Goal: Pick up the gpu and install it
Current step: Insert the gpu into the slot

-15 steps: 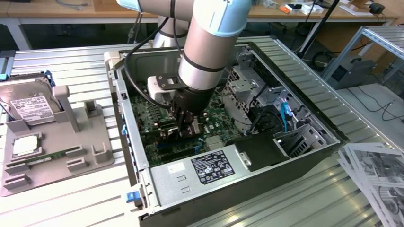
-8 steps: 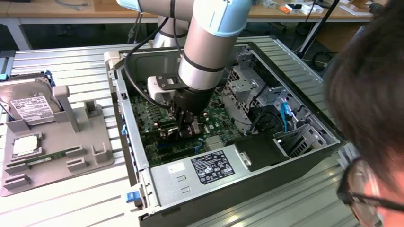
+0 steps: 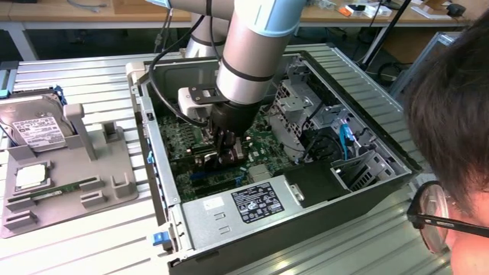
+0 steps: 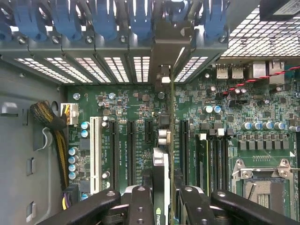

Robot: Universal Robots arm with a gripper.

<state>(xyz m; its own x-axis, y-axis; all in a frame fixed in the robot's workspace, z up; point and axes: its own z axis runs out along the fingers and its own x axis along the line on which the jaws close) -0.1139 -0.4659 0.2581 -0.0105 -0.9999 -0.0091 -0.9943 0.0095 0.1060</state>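
The gpu (image 4: 161, 171) hangs edge-on between my gripper's (image 4: 166, 194) two black fingers (image 4: 140, 201), which are shut on it. It is a thin dark card with its silver bracket end toward the case's slotted rear wall (image 4: 140, 65). It hovers just above the green motherboard (image 4: 234, 117), roughly in line with the black expansion slots (image 4: 131, 152). In the exterior view my gripper (image 3: 228, 154) reaches down into the open computer case (image 3: 157, 189), holding the gpu (image 3: 238, 153) upright over the motherboard (image 3: 191, 143).
A white slot (image 4: 95, 154) and a cable bundle (image 4: 51, 126) lie beside the black slots. The power supply (image 3: 252, 206) and drive cage (image 3: 298, 109) crowd the case. A grey fixture (image 3: 114, 166) holds a hard drive (image 3: 34, 129). A person's head (image 3: 450, 114) leans in.
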